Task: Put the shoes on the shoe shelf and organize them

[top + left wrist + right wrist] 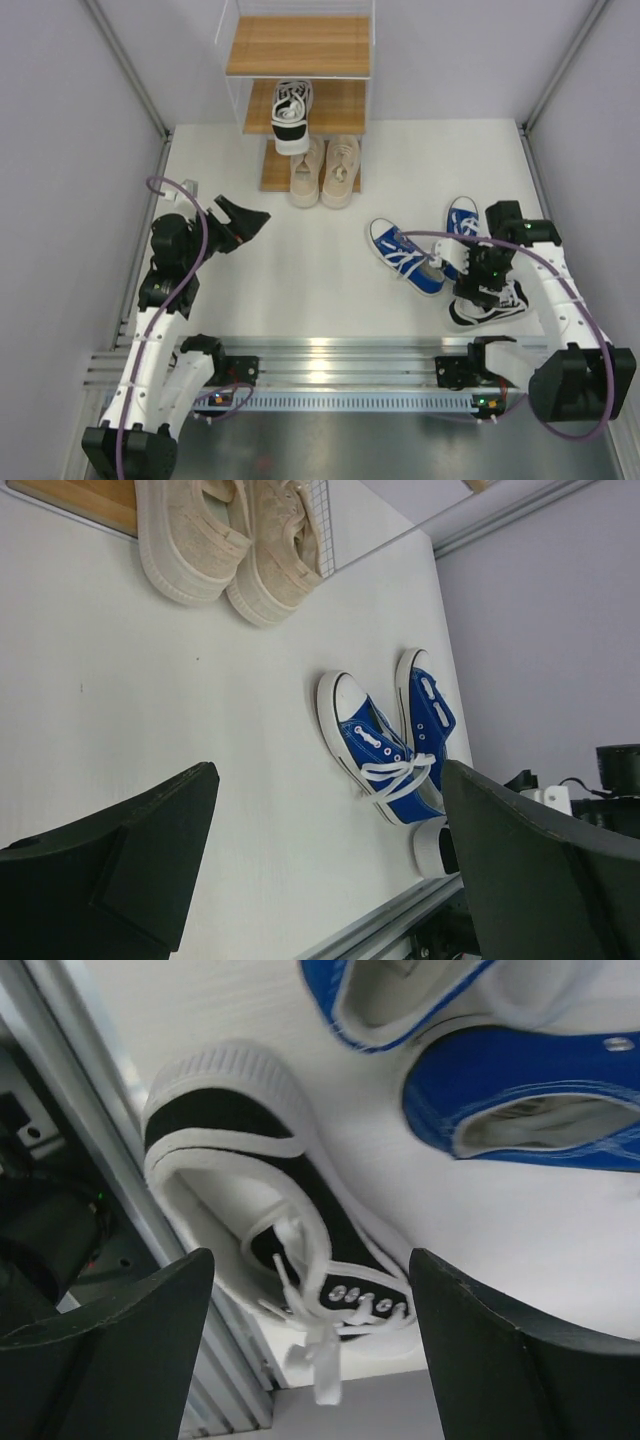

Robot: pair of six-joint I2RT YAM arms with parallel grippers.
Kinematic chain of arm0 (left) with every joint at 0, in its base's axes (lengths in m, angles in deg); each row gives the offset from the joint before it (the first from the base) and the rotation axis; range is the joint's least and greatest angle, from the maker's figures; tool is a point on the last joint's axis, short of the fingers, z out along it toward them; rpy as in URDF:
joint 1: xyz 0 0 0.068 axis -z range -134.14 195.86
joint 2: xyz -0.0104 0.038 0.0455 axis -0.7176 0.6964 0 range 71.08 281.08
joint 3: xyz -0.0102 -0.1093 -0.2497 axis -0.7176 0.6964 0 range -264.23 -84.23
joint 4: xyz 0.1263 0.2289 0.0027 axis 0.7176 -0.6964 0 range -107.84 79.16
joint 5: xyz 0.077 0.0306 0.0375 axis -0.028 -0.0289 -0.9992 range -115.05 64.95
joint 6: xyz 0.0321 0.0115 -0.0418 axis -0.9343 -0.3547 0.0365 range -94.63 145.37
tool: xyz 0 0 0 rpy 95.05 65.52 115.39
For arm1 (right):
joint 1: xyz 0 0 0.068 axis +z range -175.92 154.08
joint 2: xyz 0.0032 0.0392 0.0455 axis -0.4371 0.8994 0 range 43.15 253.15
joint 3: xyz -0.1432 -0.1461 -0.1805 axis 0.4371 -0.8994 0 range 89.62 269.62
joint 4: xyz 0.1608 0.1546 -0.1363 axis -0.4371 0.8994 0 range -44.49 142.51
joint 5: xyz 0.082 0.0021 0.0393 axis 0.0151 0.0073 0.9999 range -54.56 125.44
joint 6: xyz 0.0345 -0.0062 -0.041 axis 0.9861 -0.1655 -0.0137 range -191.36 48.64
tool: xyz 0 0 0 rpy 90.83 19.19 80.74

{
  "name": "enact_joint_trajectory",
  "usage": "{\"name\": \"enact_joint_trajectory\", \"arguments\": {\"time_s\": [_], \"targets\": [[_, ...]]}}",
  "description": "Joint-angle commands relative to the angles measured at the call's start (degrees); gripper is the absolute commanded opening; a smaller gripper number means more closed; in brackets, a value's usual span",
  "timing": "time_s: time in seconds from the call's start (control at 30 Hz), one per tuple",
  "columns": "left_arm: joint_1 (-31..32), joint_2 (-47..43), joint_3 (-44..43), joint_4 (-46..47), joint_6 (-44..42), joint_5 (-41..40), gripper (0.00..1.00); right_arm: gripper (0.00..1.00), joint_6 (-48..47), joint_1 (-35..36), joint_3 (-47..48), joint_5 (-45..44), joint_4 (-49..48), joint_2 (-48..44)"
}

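Note:
The shoe shelf [297, 45] stands at the back. One black-and-white sneaker [291, 115] sits on its middle board. The beige pair [325, 170] rests on the bottom board, also in the left wrist view [225, 540]. Two blue sneakers [405, 255] [458, 228] lie on the table at right; the left wrist view shows them too [378, 748]. The second black-and-white sneaker [492, 305] lies by the front rail. My right gripper [478, 272] is open just above it, its jaws on either side of the shoe's laces [320, 1300]. My left gripper [248, 218] is open and empty at the left.
Grey walls close in both sides. A metal rail [330, 365] runs along the table's front edge, right beside the black-and-white sneaker. The blue sneakers' heels [520, 1110] lie close to my right gripper.

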Motion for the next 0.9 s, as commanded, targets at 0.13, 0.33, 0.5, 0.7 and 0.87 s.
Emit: {"name": "enact_joint_trajectory", "arguments": {"time_s": [0.13,0.33,0.5,0.7,0.87], "targets": [[-0.3,1.2,0.8,4.0,0.9,5.9,0.98,0.67,-1.5,0.9,-13.6,-9.5,-19.7,0.1],[-0.3,1.9,1.5,4.5,3.8,12.2,0.98,0.00,-5.3,1.2,-12.9,-8.6,-16.0,0.3],[-0.1,1.6,4.4,4.6,6.8,17.1,0.98,0.00,-18.4,1.2,2.3,-1.0,1.9,-9.1],[0.8,3.6,5.1,7.9,9.9,20.5,0.98,0.00,-22.5,4.6,19.1,12.1,11.3,-7.6],[4.1,8.7,1.3,8.0,10.0,21.6,0.98,0.00,-12.6,23.7,19.0,6.2,-0.3,-7.0]]}}
